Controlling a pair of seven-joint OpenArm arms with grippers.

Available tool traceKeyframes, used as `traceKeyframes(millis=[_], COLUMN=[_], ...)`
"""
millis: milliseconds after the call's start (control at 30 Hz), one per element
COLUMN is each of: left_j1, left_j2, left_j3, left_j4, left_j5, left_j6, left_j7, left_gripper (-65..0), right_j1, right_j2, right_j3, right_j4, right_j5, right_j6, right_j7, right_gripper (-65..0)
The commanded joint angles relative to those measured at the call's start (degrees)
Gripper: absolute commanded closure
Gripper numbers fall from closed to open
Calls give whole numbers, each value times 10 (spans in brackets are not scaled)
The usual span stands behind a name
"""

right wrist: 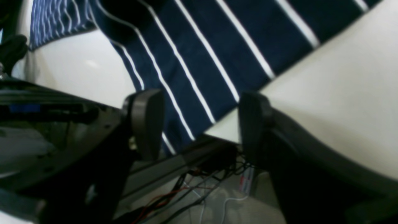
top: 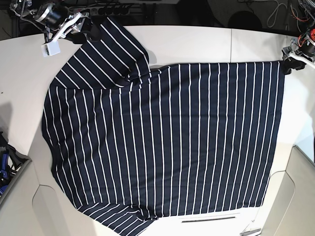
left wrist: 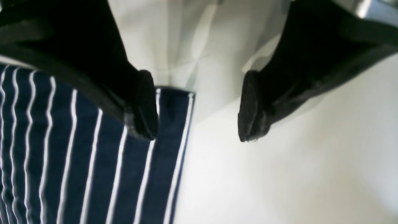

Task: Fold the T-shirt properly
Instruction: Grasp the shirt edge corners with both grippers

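The navy T-shirt [top: 167, 142] with thin white stripes lies spread flat on the white table [top: 197, 44], one sleeve pointing to the back left. My left gripper [top: 289, 61] is open at the shirt's back right corner. In the left wrist view one finger [left wrist: 144, 105] is over that corner [left wrist: 93, 155] and the other [left wrist: 252, 107] is over bare table. My right gripper [top: 82, 24] is open at the back left sleeve. In the right wrist view the sleeve end [right wrist: 199, 77] lies between its fingers [right wrist: 146, 121], at the table's edge. Neither gripper holds fabric.
Cables [right wrist: 192, 193] and a dark rail hang below the table's back edge. A white tag [top: 47, 49] hangs by the right arm. A blue-and-black object [top: 6, 167] sits at the left edge. A thin dark strip [top: 209, 219] lies near the front edge.
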Motion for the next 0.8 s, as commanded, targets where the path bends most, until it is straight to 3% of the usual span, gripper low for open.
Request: traceKeyframes(millis=[0, 233, 400, 600, 667, 767], left_j1=[2, 2, 2, 2, 2, 2], left_j2=[-7, -6, -6, -6, -6, -6], left_j3=[5, 70, 79, 79, 79, 79], left_j4=[4, 4, 4, 4, 4, 4], left_j5=[-12, -10, -3, -5, -5, -5], left_j6=[-12, -23, -24, -92, -95, -95], left_j7=[22, 38, 38, 38, 38, 38], left_gripper=[-437, -437, -436, -424, -357, -205], right_j1=[3, 4, 5, 15, 20, 25], right_j2=[2, 0, -15, -27, -27, -27], right_j3=[3, 3, 3, 2, 2, 2], right_j4=[8, 8, 8, 8, 8, 8], right_j5=[9, 11, 11, 10, 10, 10], right_j6=[4, 4, 4, 4, 4, 4], right_j7=[8, 9, 9, 11, 11, 12], right_gripper=[-376, -376, -376, -375, -375, -375])
